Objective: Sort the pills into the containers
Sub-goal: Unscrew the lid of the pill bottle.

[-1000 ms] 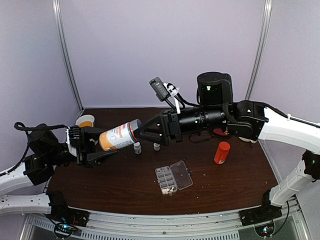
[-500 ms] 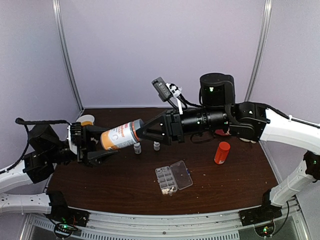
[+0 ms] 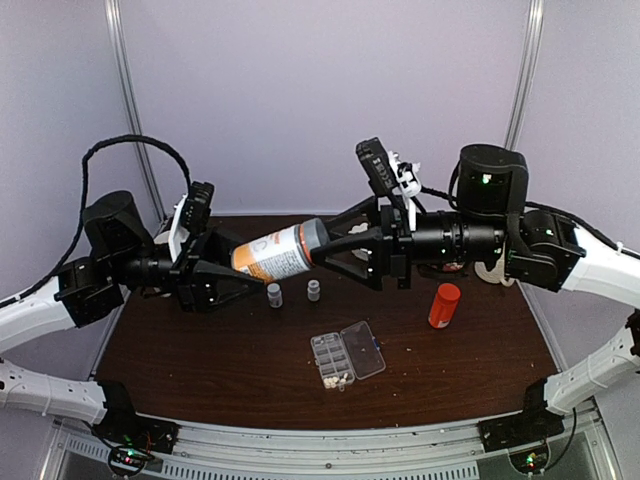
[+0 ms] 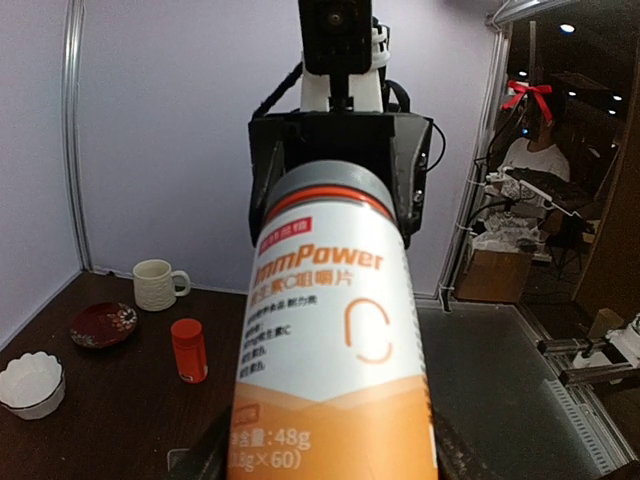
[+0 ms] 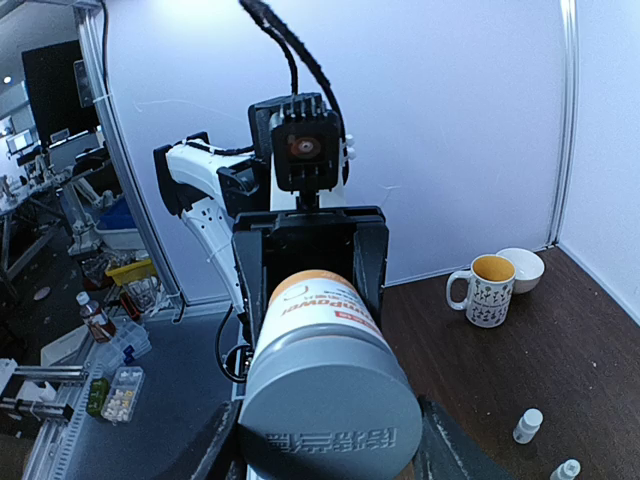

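Clear plastic, the flat rectangular organiser box (image 3: 324, 350) lies towards the front of the dark brown table (image 3: 200, 370), hinged lid open beside it, with cream-white pills (image 3: 334, 378) clustered in its nearest cells. Beyond stand two tiny white bottles (image 3: 274, 294) and, further right, a small red-orange bottle (image 3: 443, 305). Above these, in mid-air, a large orange-and-white bottle with a grey cap (image 3: 275, 252) lies tilted between the arms: the left gripper (image 3: 240, 265) clamps its base end, the right gripper (image 3: 335, 243) grips the cap.

Top camera high at near edge, overlooking the surface (image 3: 200, 380), wrist cameras facing each other, close along one shared bottle (image 3: 280, 253).
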Controlling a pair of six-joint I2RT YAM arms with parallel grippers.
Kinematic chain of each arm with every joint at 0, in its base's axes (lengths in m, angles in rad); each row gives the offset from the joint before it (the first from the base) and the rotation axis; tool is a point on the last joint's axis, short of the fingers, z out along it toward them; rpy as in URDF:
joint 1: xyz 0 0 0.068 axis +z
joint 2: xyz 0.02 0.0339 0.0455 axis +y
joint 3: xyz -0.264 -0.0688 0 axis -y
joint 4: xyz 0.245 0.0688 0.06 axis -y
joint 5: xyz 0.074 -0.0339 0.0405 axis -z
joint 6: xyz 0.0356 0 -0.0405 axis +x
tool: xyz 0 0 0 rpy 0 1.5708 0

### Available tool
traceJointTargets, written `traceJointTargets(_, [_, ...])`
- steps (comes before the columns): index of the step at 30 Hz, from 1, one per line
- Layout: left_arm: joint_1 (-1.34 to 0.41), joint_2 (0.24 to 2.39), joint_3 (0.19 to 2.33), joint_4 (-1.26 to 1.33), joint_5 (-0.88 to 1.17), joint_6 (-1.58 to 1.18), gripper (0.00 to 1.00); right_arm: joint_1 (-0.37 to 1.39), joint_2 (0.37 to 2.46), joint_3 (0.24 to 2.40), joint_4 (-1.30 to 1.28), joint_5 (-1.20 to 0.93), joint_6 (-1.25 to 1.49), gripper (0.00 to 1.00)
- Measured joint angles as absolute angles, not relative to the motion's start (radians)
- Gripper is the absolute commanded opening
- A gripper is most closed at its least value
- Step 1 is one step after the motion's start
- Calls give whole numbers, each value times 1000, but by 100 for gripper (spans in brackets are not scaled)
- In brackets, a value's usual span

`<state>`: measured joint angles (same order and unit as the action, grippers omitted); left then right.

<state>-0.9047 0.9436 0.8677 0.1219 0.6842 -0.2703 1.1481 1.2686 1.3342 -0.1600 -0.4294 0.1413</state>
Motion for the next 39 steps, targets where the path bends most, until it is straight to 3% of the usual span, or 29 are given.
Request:
traceJointTargets(2, [-904,945,881,94,711,-296,0,1150,1260,1321,-160,-437,67,46])
traceJointTargets(17, [-902,989,958,-175,772,-382,0,1167,1180,1084,-46,-382,-556,47])
traceJointTargets(25, [-899,989,957,-168,762,-385,0,1172,1181,1084,-34,-339,-825,43])
traceJointTargets(39, [-900,992,910,-63,766,-392,0,1183,1143,997,95,-305,-1376,47])
